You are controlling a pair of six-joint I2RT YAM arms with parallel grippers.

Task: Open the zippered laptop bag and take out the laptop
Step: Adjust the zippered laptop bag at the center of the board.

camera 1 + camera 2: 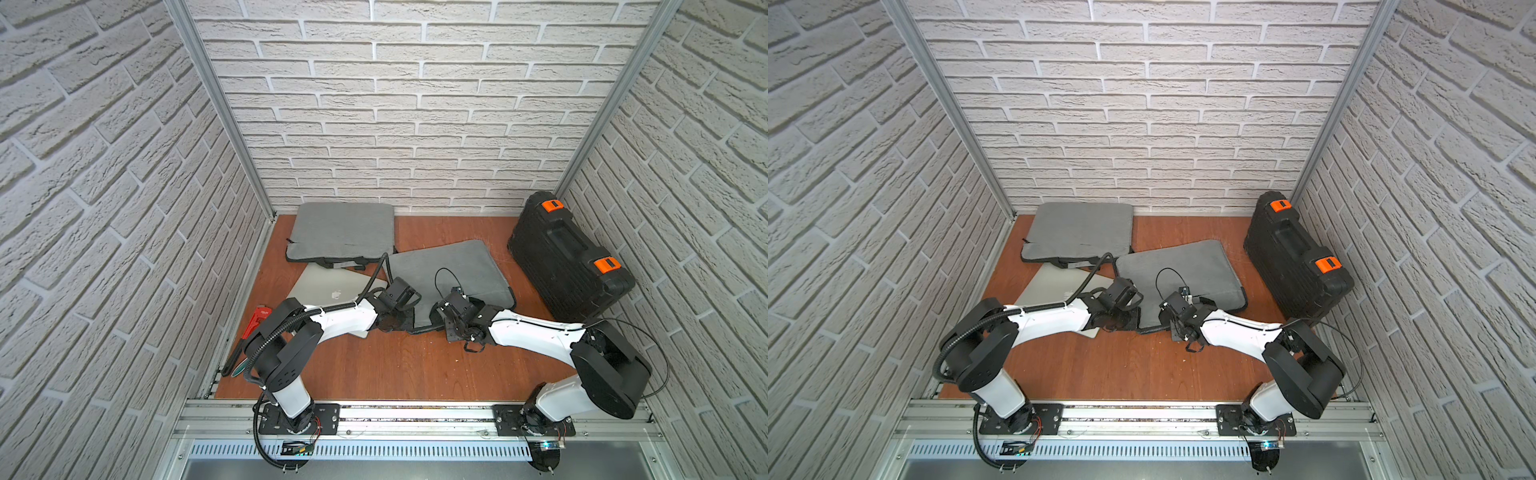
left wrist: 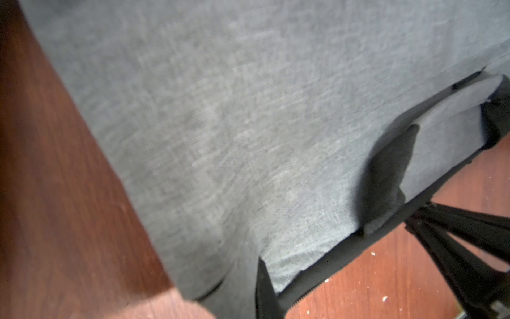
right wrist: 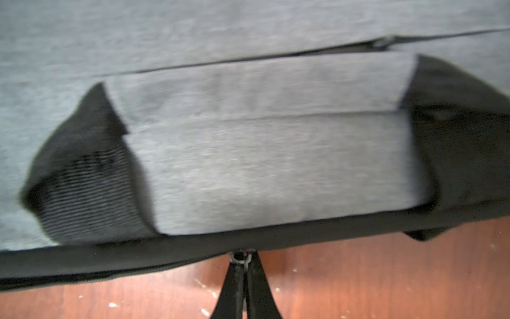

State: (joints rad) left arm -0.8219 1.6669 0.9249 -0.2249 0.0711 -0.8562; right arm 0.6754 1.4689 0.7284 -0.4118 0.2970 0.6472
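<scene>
- Your laptop bag (image 1: 453,270) lies flat in the middle of the bench (image 1: 395,365), turned askew, with its zipped edge towards the front edge.
- Your right claw (image 3: 244,265) is clenched on the zip pull (image 3: 239,256) at that edge, just below the bag's grey handle (image 3: 276,152).
- Your left claw (image 2: 263,276) is clenched too, one finger pressed against the cloth at the bag's front left corner. You cannot tell whether it pinches any cloth.
- The silver laptop (image 1: 328,286) lies bare on the bench beside the bag, towards the left edge and partly under your left arm.
- A second grey bag (image 1: 343,228) sits in the back left corner.
- A black case (image 1: 569,257) lies along the right edge.
- A red wrench (image 1: 255,320) lies at the left edge.
</scene>
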